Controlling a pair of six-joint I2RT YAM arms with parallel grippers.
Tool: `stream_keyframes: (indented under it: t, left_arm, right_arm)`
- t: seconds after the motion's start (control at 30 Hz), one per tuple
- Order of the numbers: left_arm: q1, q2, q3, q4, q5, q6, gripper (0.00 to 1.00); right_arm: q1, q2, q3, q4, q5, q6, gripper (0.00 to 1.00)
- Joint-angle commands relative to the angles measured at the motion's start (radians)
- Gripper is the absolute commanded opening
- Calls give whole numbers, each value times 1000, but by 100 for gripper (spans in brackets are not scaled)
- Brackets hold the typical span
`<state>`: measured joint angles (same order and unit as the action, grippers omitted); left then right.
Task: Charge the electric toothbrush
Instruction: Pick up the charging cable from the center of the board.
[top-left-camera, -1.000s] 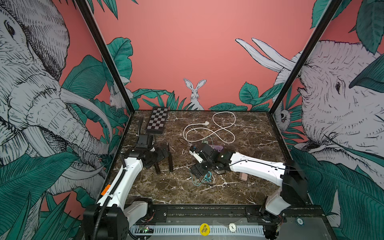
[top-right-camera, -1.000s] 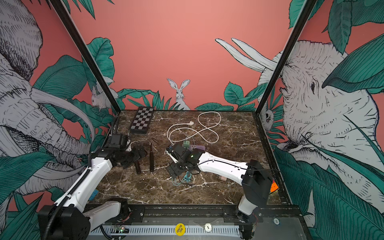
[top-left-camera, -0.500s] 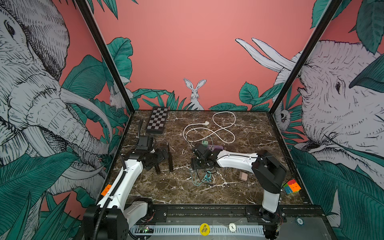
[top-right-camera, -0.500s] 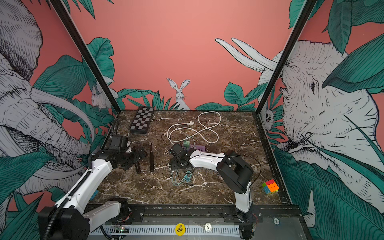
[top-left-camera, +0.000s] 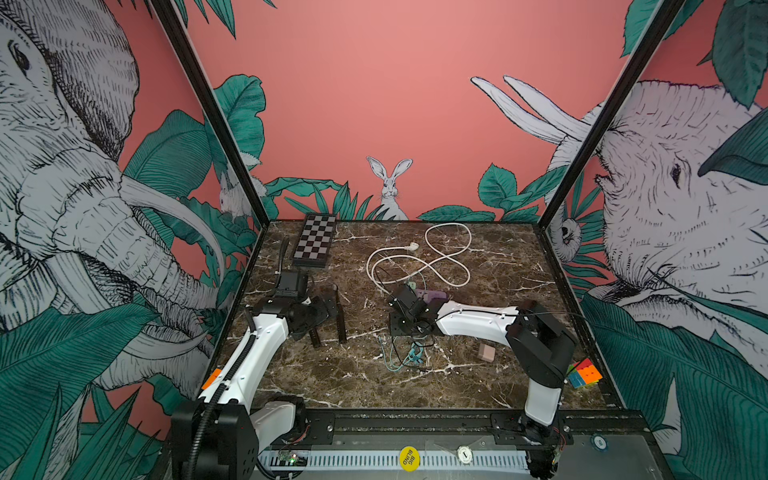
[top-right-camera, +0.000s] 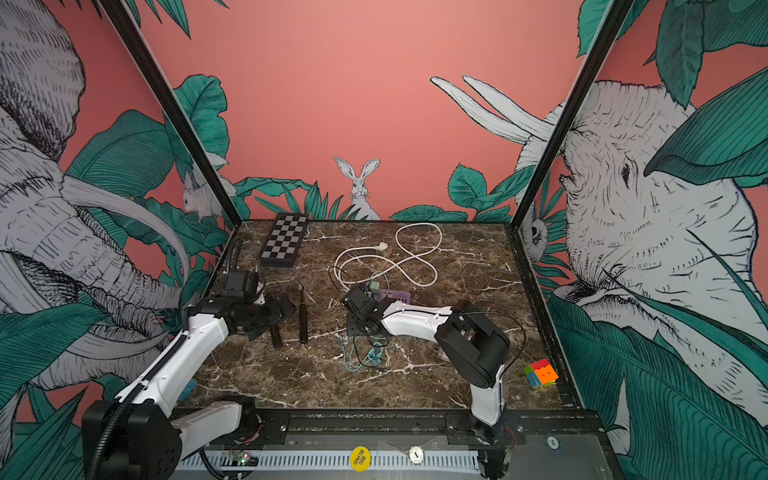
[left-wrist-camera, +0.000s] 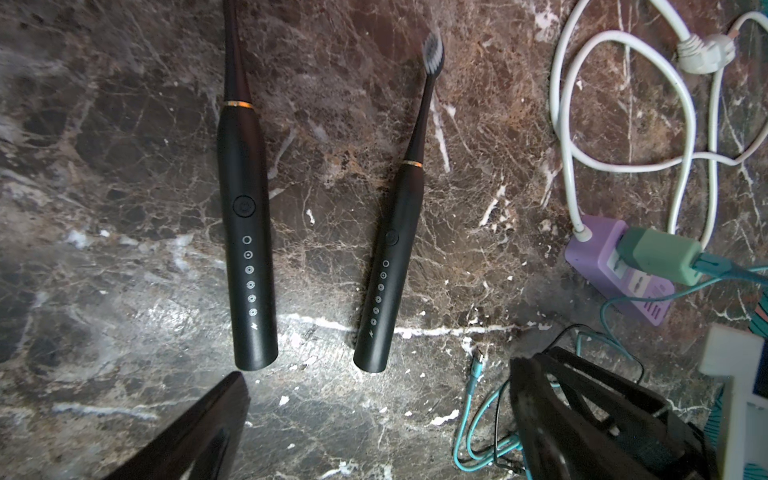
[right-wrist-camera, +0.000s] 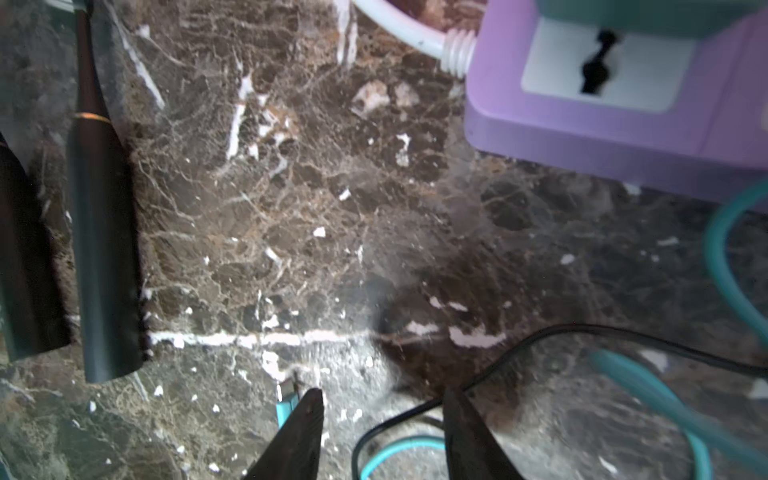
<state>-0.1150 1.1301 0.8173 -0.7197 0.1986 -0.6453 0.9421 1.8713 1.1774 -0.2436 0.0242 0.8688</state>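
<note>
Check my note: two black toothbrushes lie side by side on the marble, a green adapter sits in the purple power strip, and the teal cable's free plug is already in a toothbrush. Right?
No. The left wrist view shows the teal cable's free plug lying on the marble, touching neither the nearer toothbrush nor the farther toothbrush. The green adapter and purple power strip are as noted.

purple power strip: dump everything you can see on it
The purple power strip is a lilac plastic block with rounded edges and white socket faces on top. It lies flat on the marble table. A thick white cord leaves one end through a ribbed collar. A green adapter sits plugged into one socket, and its teal cable trails away.
</note>
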Motion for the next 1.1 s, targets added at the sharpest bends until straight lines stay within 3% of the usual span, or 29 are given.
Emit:
stream_keyframes:
  t: [0.0, 0.17, 0.47, 0.53, 0.67, 1.0, 1.07]
  left_arm:
    - [6, -12, -6, 0, -17, 9, 99]
    - [6, -14, -12, 2, -16, 11, 99]
    - [6, -19, -11, -7, -15, 26, 99]
    - [6, -15, -10, -6, -12, 26, 99]
    - [6, -16, -13, -1, -13, 24, 99]
    - [6, -16, -17, 3, -11, 30, 99]
    - [6, -11, -14, 3, -6, 31, 99]
  right_arm:
    - [-6, 19, 12, 42, 4, 29, 45]
    - [-8, 38, 19, 4, 2, 52, 49]
    - [-2, -56, -67, 13, 21, 114, 51]
    - [4, -53, -71, 35, 18, 110, 45]
    - [3, 5, -50, 83, -38, 105, 41]
    - [-14, 67, -43, 116, -43, 132, 40]
    - [-20, 75, -53, 139, -65, 148, 35]
